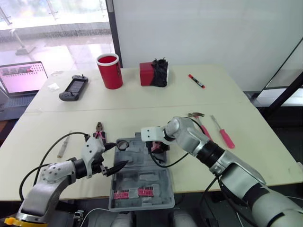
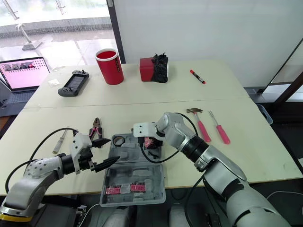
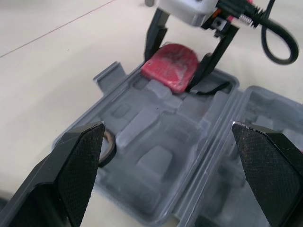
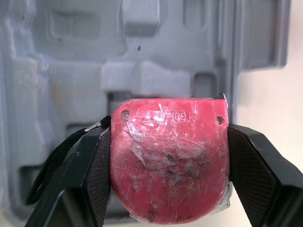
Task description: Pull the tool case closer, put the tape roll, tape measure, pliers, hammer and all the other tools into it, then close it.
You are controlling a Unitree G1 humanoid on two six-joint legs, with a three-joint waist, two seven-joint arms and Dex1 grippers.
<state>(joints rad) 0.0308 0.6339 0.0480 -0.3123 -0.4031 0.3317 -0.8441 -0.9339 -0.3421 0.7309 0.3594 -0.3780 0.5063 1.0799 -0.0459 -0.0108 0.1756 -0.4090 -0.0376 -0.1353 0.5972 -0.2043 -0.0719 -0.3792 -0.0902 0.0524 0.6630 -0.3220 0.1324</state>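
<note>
Tool case (image 1: 142,182): one, grey moulded plastic.
Tape measure (image 4: 169,165): one, red, scuffed, clamped in right gripper (image 4: 170,128).
Left gripper (image 3: 166,128): wide apart.

There is one tool case (image 1: 142,182), one tape roll (image 1: 121,144), one tape measure (image 4: 169,161). Also one hammer (image 1: 204,128), one pliers (image 1: 99,131), one screwdriver (image 1: 223,133).

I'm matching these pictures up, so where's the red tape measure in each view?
Left eye: tape measure mid-picture, over the grey tool case.
Right eye: tape measure mid-picture.
Left wrist: tape measure over the case.
Right wrist: tape measure foreground, case behind.
Shared landmark: the case.
</note>
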